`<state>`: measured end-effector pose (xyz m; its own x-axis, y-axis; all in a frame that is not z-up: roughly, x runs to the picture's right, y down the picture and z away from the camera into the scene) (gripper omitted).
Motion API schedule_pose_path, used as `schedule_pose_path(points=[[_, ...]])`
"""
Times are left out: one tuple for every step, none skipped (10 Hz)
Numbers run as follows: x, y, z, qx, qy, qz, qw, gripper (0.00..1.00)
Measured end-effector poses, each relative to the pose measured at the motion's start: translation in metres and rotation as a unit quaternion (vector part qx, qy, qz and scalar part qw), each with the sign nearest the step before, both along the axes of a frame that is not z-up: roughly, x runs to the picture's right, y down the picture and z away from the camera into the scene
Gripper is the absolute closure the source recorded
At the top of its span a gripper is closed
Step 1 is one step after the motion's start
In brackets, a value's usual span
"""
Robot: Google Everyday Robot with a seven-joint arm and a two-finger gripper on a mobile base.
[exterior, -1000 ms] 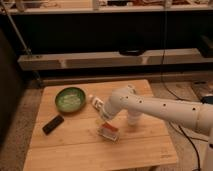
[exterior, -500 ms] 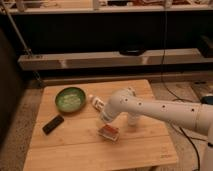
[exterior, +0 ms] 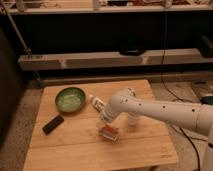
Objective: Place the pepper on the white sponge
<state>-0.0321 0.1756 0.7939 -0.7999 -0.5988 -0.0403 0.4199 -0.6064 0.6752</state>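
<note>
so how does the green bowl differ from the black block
The green bowl is round and wide; the black block is slim, oblong, lying aslant. The bowl sits farther back than the block. Both rest on the table, apart from the claw by the pepper.

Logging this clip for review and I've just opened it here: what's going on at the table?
A one-armed robot reaches across the wooden table. Its hand hovers just above the pepper, which appears to lie on the sponge near the table's middle. Whether the hand holds the pepper cannot be told. A green bowl, a white bottle and a black block sit nearby.
</note>
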Motion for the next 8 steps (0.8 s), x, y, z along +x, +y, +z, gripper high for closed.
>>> schedule_pose_path(points=[[0.0001,0.0006,-0.0003,0.001,0.001,0.001,1.0000,0.35],[0.0004,0.0007,-0.0003,0.000,0.002,0.002,1.0000,0.34],[0.0006,0.0002,-0.0006,0.000,0.002,0.002,1.0000,0.34],[-0.0002,0.0002,-0.0007,0.001,0.002,0.002,1.0000,0.34],[-0.0001,0.0006,-0.0006,0.001,0.002,0.003,1.0000,0.34],[-0.0001,0.0008,-0.0006,0.001,0.003,0.003,1.0000,0.34],[-0.0002,0.0005,-0.0011,0.002,0.003,0.003,1.0000,0.34],[-0.0003,0.0002,-0.0015,0.002,0.003,0.003,1.0000,0.34]])
